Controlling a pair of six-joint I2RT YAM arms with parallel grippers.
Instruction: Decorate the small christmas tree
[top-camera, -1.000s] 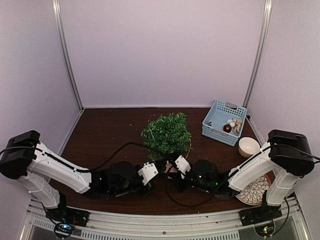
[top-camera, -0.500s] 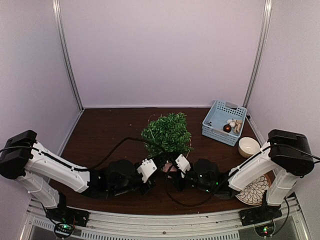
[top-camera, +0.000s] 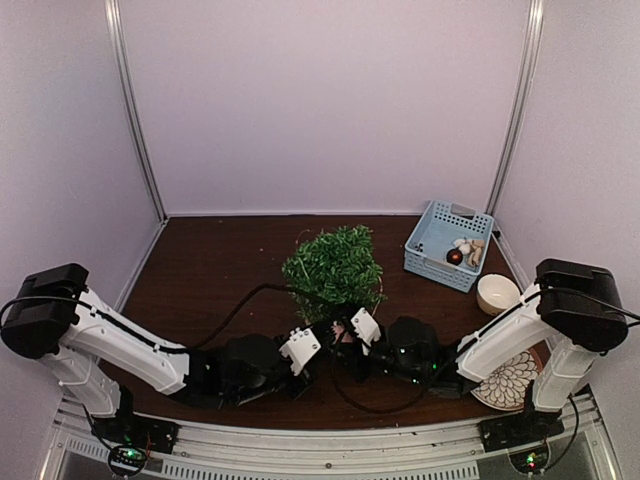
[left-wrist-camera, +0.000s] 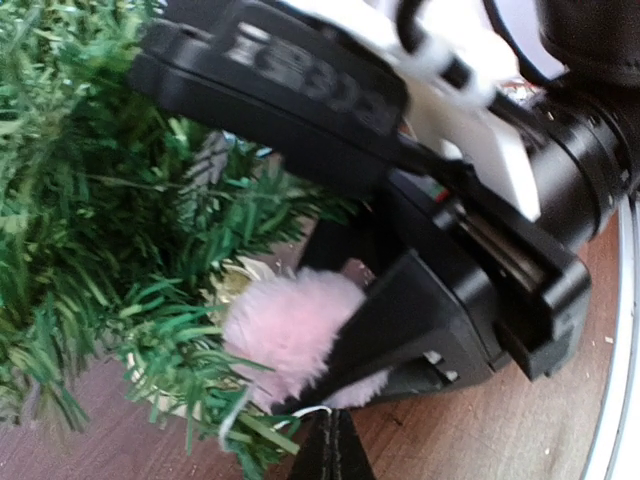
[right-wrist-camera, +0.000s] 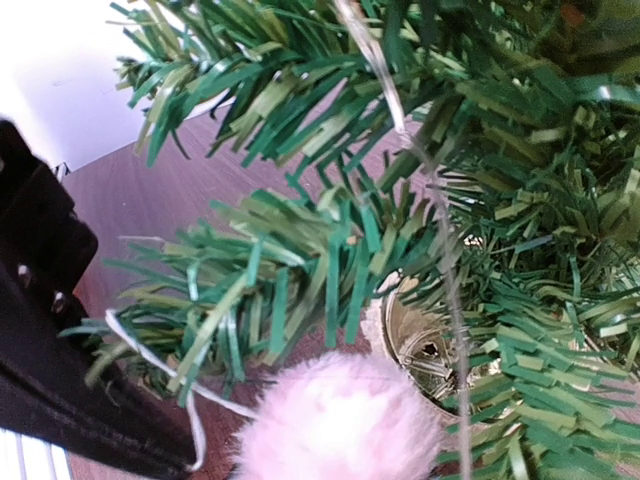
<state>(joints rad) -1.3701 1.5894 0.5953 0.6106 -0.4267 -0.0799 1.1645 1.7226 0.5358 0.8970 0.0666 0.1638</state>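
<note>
One pompom (left-wrist-camera: 290, 330), clamped by right pincer (top-camera: 344, 335), touches tree (top-camera: 335, 265) at near fringe; left pincer (left-wrist-camera: 330, 455): cannot tell.

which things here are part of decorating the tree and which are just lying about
For the job: small christmas tree; pink pom-pom at its lower branches, in the right end effector; blue basket of ornaments, probably.
Just lying about: cream bowl; patterned plate.
</note>
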